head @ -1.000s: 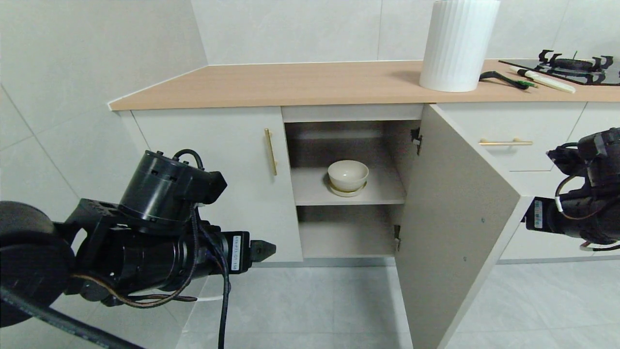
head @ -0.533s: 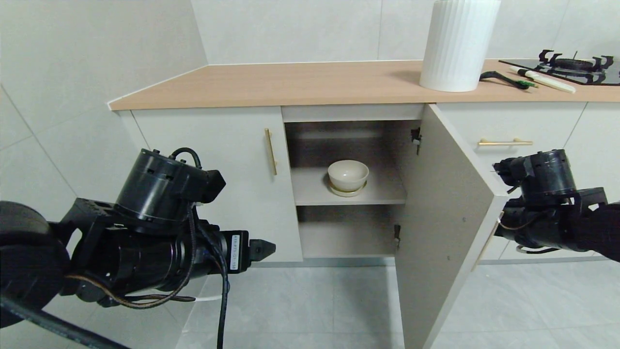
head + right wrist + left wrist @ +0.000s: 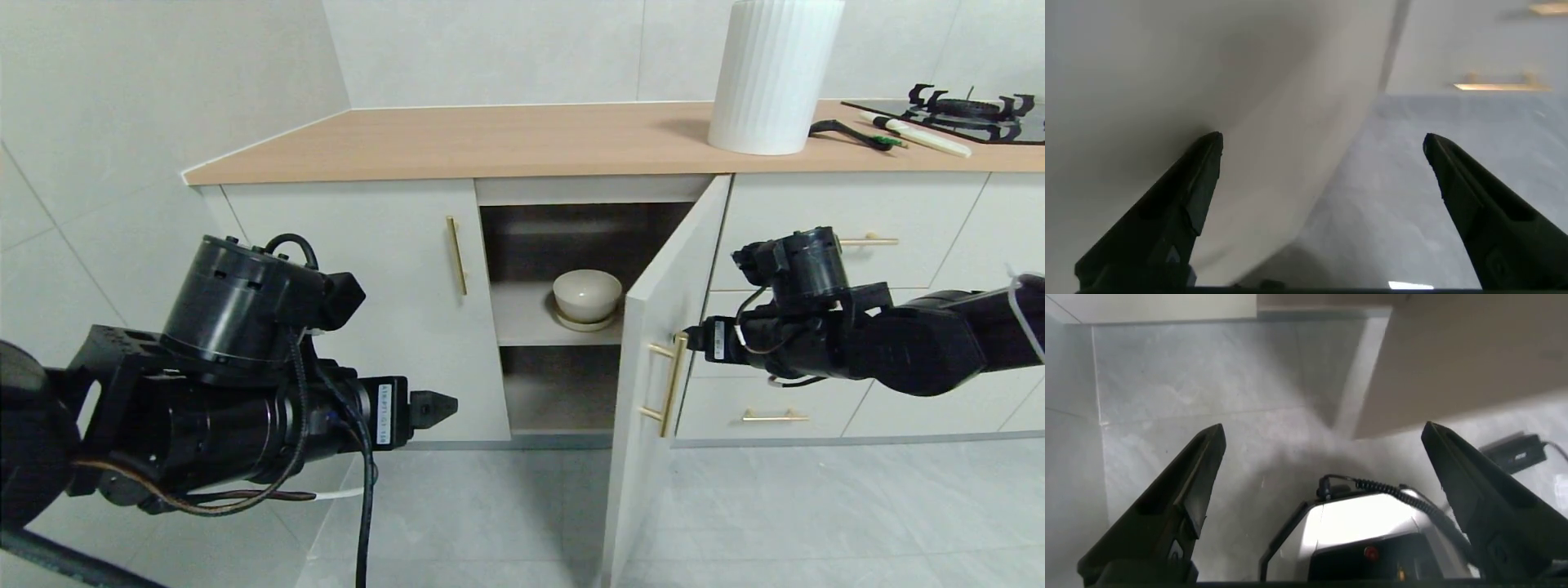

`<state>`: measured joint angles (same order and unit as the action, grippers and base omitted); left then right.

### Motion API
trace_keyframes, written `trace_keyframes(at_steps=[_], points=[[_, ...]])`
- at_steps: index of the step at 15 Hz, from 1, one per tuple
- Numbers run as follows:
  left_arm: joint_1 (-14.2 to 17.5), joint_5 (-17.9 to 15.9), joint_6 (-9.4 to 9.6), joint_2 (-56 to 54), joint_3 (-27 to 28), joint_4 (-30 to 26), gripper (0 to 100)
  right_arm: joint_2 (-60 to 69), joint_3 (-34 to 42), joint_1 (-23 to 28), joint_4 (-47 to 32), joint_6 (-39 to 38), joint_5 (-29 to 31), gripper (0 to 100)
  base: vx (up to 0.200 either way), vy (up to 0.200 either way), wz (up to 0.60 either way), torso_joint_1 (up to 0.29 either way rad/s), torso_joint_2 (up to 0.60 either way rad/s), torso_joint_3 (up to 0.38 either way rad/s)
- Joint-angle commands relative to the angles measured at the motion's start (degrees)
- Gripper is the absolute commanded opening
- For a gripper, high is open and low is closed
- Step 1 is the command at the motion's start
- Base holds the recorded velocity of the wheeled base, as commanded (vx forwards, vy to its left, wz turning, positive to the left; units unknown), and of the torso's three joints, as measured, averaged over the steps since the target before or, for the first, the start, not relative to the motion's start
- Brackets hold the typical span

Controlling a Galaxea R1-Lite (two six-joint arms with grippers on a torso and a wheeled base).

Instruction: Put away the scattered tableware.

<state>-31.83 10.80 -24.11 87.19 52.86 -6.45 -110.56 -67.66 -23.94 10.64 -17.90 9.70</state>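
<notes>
While the cabinet door (image 3: pixel 649 327) stands half-shut, the right gripper (image 3: pixel 1320 143) gapes wide at its outer face.

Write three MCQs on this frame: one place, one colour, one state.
1. Where is the bowl? A counter; B upper shelf; C floor.
2. The door has a handle coloured: A gold; B black; C red.
3. The door is: A shut; B partly open; C removed.

Key: B, the bowl sits on the upper shelf; A, the handle is gold; B, the door stands ajar with the bowl visible past its edge.
</notes>
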Motion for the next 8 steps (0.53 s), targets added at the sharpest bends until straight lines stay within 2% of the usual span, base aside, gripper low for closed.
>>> trace_keyframes(at_steps=[1, 4, 8], points=[[0.01, 0.01, 0.12, -2.37, 0.32, -0.06, 100, -4.76, -4.24, -1.11, -0.53, -0.30, -1.00, 100, 0.000, 0.000, 0.00, 0.000, 0.00, 0.000], [0.01, 0.01, 0.21, -3.16, 0.58, -0.14, 100, -8.89, -4.24, -1.11, 0.17, -4.87, -5.40, 100, 0.000, 0.000, 0.00, 0.000, 0.00, 0.000], [0.01, 0.01, 0.21, -3.08, 0.67, -0.06, 100, -12.67, -4.59, -0.75, 7.64, -5.31, -5.40, 100, 0.000, 0.000, 0.00, 0.000, 0.00, 0.000]])
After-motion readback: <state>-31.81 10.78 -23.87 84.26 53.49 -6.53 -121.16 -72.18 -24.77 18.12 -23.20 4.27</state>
